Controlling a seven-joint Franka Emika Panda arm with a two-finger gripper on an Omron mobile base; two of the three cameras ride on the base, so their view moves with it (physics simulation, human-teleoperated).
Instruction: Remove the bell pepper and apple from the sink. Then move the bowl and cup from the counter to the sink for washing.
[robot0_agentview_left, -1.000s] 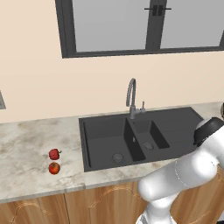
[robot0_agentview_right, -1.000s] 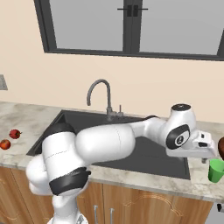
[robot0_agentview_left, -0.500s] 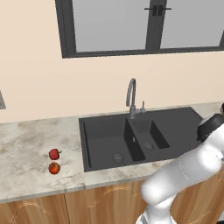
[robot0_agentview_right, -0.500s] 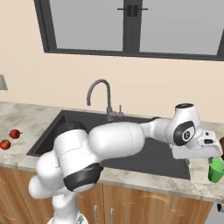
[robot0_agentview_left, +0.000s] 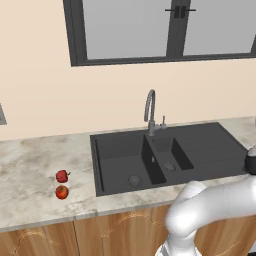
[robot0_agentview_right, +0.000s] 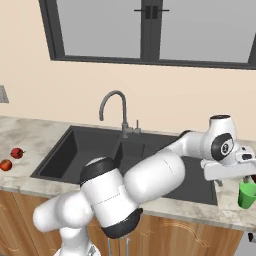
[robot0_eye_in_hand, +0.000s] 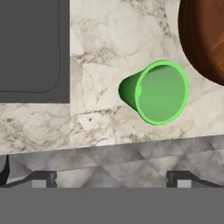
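Hovering over the worktop with fingers spread apart, the end effector looks down on the cup. Bowl sits at the cup's 1 o'clock, sink at 9. Pepper and apple lie left of the sink.

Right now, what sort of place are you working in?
A rendered home kitchen, by the look of it: dark double-basin sink with curved faucet, marbled counter over wooden cabinet fronts.

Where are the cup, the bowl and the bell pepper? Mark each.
cup (robot0_eye_in_hand: 161, 92): hand view, inside its open mouth.
bowl (robot0_eye_in_hand: 203, 37): hand view, brown inner wall.
bell pepper (robot0_agentview_left: 62, 176): left base view, red body.
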